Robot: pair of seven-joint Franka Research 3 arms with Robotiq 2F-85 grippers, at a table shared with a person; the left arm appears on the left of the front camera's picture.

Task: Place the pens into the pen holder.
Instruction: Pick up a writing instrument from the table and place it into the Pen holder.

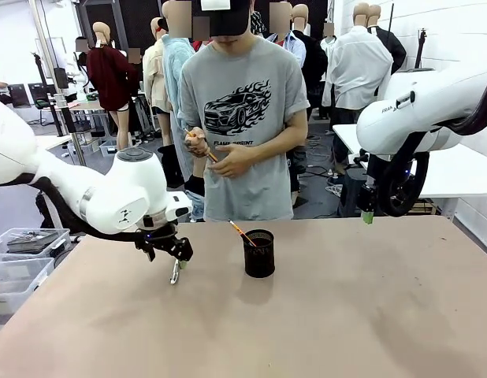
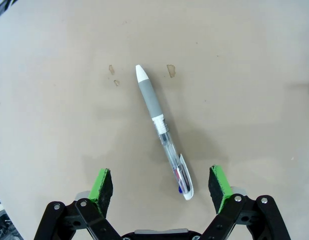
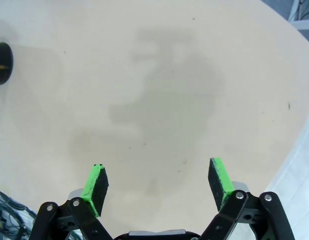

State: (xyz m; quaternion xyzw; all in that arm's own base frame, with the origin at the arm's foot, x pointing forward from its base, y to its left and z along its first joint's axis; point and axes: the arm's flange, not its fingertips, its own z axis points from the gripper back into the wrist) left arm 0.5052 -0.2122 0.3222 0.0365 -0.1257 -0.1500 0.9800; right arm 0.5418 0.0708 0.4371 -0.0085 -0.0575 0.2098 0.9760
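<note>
Front view: the black mesh pen holder (image 1: 258, 253) stands on the table (image 1: 346, 315) just right of centre, with one orange pencil (image 1: 242, 234) leaning out of its rim toward the upper left. This suggests that one piece of the task is done. Behind the table, at upper centre, the person's hands (image 1: 220, 157) hold another orange stick (image 1: 202, 144), probably a pencil waiting its turn. The left gripper (image 1: 177, 264) hangs low over the table at left of centre, well apart from the holder. The right gripper (image 1: 368, 214) is raised at the right of the frame, above the far table edge; its opening cannot be read from this angle. Left wrist view: a white pen (image 2: 162, 130) with a grey grip lies flat on the bare table, running from upper centre down to lower centre. Its clip end sits between the green pads (image 2: 100, 184), nearer the right-hand one and touching neither. The left gripper (image 2: 162, 186) is spread wide and holds nothing, so this pen remains to be grasped, lifted and carried to the holder. Right wrist view: the right gripper (image 3: 158, 184) is likewise spread wide and empty over bare table, with the holder (image 3: 2, 56) small at the upper left edge. Overall, the task appears to be at an early-to-middle stage.
</note>
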